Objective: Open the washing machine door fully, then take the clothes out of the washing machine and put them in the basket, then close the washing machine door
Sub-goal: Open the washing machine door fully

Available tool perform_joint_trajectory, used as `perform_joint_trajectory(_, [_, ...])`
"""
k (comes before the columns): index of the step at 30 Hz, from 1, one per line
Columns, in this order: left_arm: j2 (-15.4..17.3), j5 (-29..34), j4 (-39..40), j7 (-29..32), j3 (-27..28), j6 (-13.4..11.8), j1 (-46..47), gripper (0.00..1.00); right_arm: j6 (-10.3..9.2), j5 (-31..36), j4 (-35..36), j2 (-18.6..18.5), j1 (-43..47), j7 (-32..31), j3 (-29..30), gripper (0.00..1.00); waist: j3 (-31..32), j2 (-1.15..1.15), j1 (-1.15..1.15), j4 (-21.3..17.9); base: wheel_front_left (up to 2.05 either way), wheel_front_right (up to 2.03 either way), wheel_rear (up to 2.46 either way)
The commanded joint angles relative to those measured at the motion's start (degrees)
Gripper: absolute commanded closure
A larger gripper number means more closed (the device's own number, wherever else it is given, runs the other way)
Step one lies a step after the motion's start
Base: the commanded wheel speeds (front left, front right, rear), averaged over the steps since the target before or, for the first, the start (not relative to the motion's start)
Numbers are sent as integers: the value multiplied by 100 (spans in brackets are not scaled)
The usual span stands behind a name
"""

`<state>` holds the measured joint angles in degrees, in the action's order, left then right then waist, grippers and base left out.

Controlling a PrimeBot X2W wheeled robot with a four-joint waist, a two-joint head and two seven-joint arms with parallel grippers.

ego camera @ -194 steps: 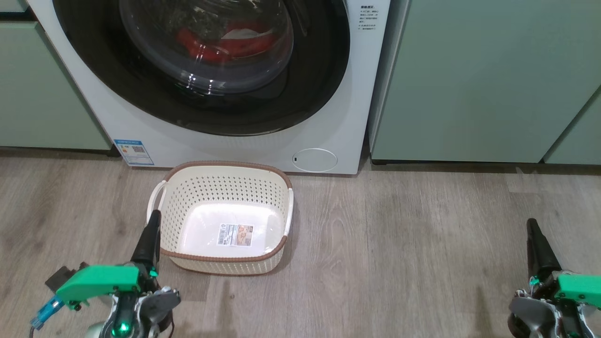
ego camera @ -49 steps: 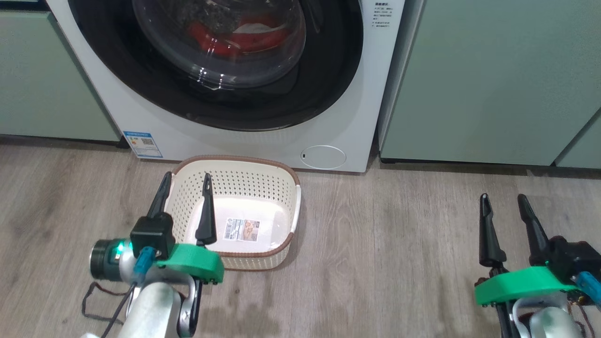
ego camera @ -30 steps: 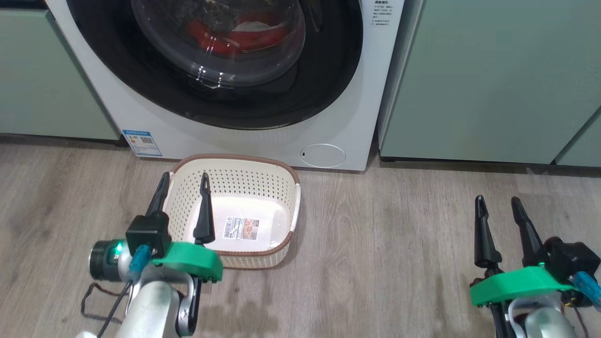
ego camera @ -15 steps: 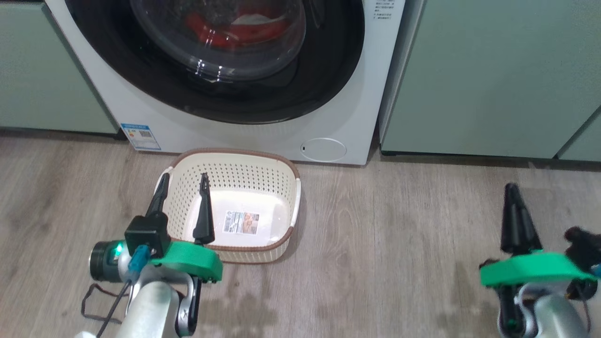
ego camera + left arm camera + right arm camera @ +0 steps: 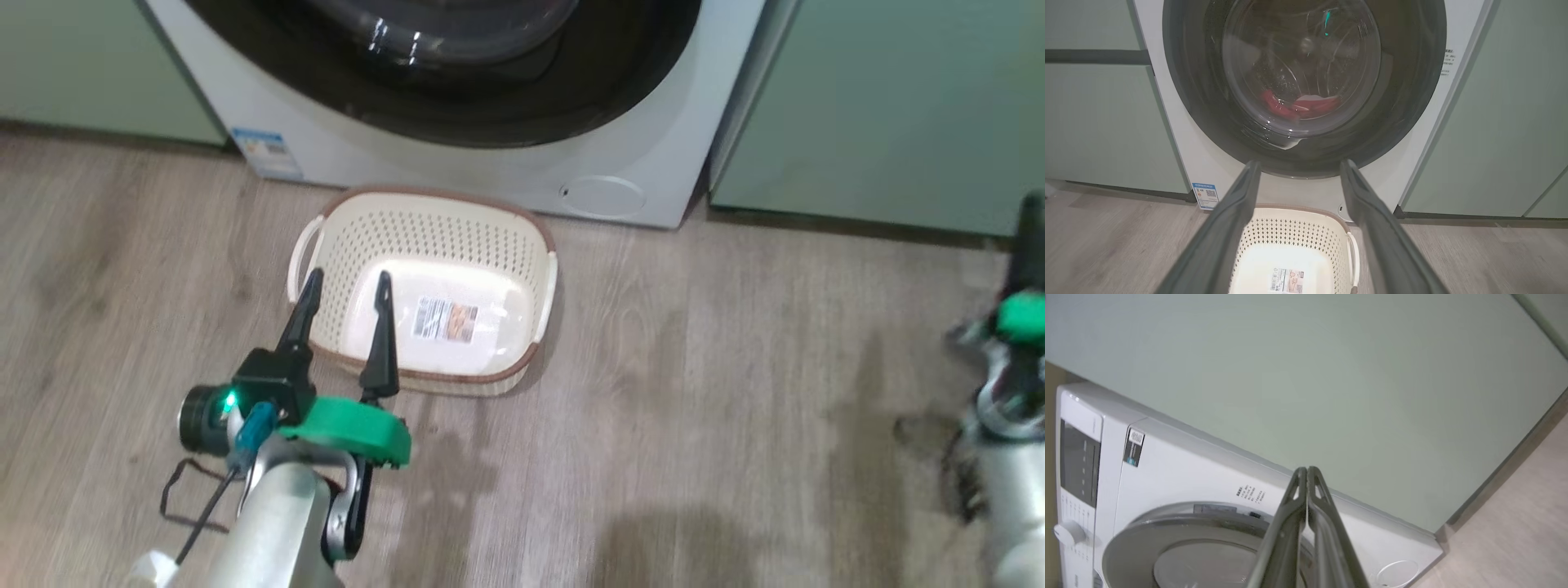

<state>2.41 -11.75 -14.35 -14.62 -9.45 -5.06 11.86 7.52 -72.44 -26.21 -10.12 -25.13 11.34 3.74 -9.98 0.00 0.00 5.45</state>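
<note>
The white washing machine (image 5: 490, 167) stands at the top of the head view, and its glossy black door (image 5: 620, 73) stands slightly ajar. Through the porthole (image 5: 1302, 69) in the left wrist view I see the red and white clothes (image 5: 1298, 107) low in the drum. On the floor in front sits the cream basket (image 5: 490, 245), with nothing in it but a label sticker. My left gripper (image 5: 346, 282) is open above the basket's near left part, holding nothing. At the right edge my right gripper (image 5: 1033, 212) is shut and empty; its wrist view has the fingertips (image 5: 1306, 470) pressed together, pointing past the machine's upper right front.
Pale green cabinets (image 5: 882, 106) flank the machine on both sides. An oval service flap (image 5: 604, 196) and a blue label sticker (image 5: 265, 151) mark its lower front. Grey wood floor (image 5: 694, 367) stretches between the basket and my right arm.
My right gripper has closed its fingers and moved up toward the right edge. The head camera has swung, shifting the whole picture. The left gripper stays open over the basket.
</note>
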Motion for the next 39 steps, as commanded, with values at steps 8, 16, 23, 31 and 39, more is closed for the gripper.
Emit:
perform_joint_trajectory(8, [47, -288, 339, -38, -79, 29, 521, 0, -3, -1915, -68, -1056, -1251, -1940, 47, 100, -908, 0, 0, 548, 0, 0, 0])
perform_joint_trajectory(16, [47, -421, 500, -38, -255, 44, 836, 0, -3, -2467, -968, -1430, -2487, -3537, 64, 100, -1627, 0, 0, 816, 0, 0, 0])
perform_joint_trajectory(23, [47, -487, 627, -38, -498, 24, 1121, 0, -3, -2467, -1556, -1545, -3423, -4229, -95, 100, -2053, 0, 0, 1008, 0, 0, 0])
perform_joint_trajectory(31, [47, -607, 763, -38, -684, -52, 1312, 0, -3, -2277, -2050, -1507, -4314, -4627, -332, 100, -2418, 0, 0, 1231, 0, 0, 0])
perform_joint_trajectory(39, [47, -746, 832, -38, -854, -117, 1460, 0, -3, -2117, -2227, -1427, -4795, -4720, -437, 100, -2648, 0, 0, 1435, 0, 0, 0])
